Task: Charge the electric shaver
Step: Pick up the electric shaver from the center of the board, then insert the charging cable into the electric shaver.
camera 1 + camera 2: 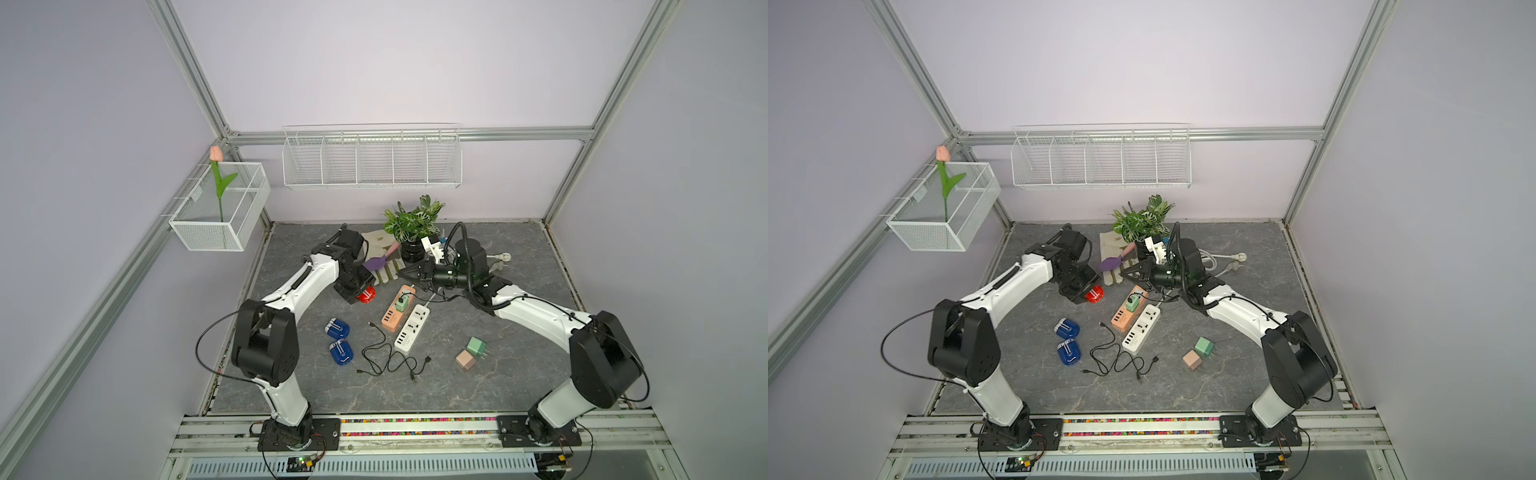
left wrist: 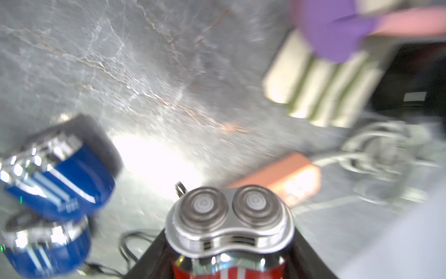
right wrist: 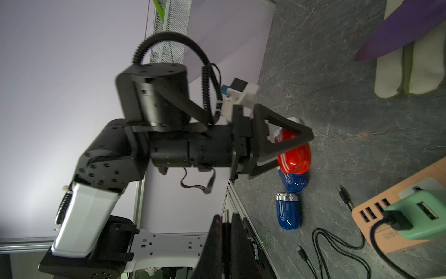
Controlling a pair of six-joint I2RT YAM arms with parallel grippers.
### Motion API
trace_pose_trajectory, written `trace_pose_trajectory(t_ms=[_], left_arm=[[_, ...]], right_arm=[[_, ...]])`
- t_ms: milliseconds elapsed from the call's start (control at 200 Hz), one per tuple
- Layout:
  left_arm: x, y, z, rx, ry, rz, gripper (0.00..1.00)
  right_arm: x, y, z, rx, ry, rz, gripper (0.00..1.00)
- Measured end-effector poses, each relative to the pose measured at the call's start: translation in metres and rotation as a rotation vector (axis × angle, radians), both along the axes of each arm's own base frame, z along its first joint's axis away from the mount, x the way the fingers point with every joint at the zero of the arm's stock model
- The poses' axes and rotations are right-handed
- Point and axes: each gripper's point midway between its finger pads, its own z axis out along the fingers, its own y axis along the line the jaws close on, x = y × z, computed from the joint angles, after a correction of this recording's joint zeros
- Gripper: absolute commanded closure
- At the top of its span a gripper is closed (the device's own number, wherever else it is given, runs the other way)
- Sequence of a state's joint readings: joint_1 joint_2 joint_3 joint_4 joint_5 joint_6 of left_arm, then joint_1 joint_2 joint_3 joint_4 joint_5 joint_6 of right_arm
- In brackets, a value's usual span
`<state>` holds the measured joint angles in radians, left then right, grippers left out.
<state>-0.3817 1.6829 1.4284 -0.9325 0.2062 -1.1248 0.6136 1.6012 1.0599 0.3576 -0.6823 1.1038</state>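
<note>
The red electric shaver (image 1: 367,296) (image 1: 1094,294) is lifted off the table, and my left gripper (image 1: 362,296) (image 1: 1090,295) is shut on its body. Its silver twin-head top (image 2: 229,217) sticks out past the left gripper (image 2: 229,256). From the right wrist view, the dark fingers (image 3: 284,145) clamp the red shaver (image 3: 293,157). My right gripper (image 1: 402,272) (image 1: 1123,272) (image 3: 225,217) hovers shut above the orange power strip (image 1: 392,313), with nothing seen between its fingers. A green adapter (image 1: 402,303) (image 3: 424,217) with a black cable plugged in sits in that strip.
Two blue shavers (image 1: 337,328) (image 1: 341,352) lie left of a white power strip (image 1: 411,329). Loose black cables (image 1: 386,359) lie in front. A green (image 1: 477,347) and a pink adapter (image 1: 465,360) sit to the right. Potted plant (image 1: 411,226), gloves (image 1: 382,274) and a purple trowel (image 1: 374,262) stand behind.
</note>
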Motion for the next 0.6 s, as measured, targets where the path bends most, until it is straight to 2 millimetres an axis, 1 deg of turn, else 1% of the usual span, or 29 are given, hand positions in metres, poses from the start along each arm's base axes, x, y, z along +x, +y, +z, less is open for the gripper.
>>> trace_pose_trajectory(t_ms=[75,160,380,600], left_arm=[[0.002,0.000,0.027,-0.077,-0.030,0.048,1.00],[0.004,-0.004,0.041,-0.126,-0.028,0.075,1.00],[-0.004,-0.014,0.041,-0.195,0.054,0.104,1.00],[-0.006,-0.018,0.041,-0.232,0.080,0.139,1.00]], right_arm=[[-0.005,0.006,-0.001,0.003,-0.015,0.022,0.93],[-0.009,0.014,-0.005,0.002,-0.023,0.042,0.93],[-0.015,0.030,-0.022,-0.005,-0.015,0.077,0.93],[-0.012,0.037,-0.031,0.003,-0.008,0.077,0.93]])
